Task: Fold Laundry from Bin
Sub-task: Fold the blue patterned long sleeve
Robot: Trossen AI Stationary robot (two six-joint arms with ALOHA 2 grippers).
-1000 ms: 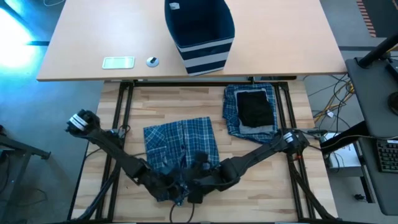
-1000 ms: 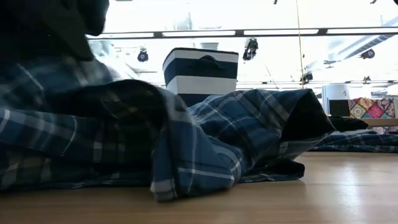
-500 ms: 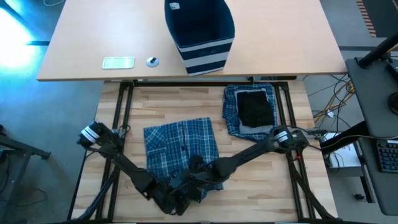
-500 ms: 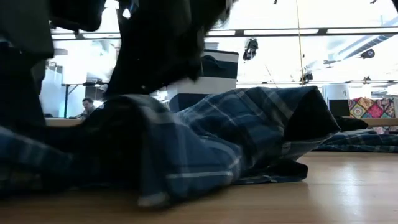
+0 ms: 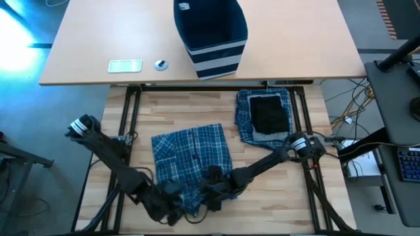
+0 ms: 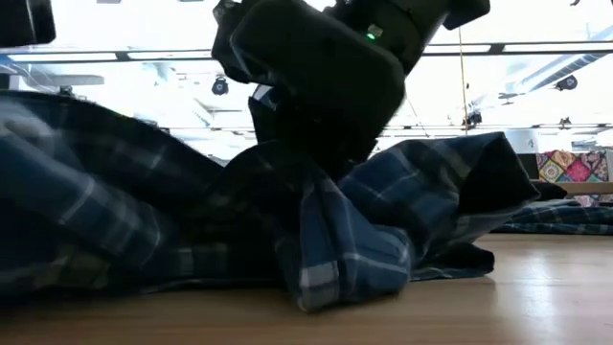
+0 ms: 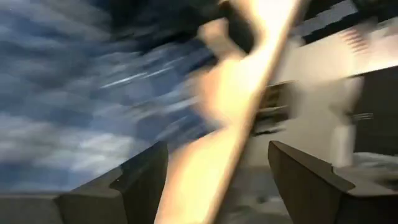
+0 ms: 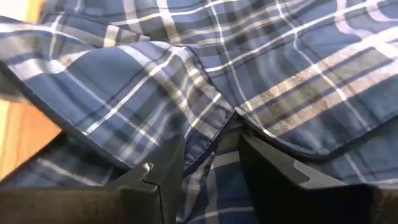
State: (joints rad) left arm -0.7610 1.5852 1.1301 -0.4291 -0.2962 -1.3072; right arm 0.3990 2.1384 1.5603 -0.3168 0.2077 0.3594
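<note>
From above, my left hand and right hand sit at the near edge of the plaid shirt on the desk; the bin stands far off, and a folded stack lies to the right.

Low down, the hem is bunched; dragging could undo the fold.

My left wrist shows fingers apart, empty.

My right wrist shows fingers pinching cloth; a slip drops it.
</note>
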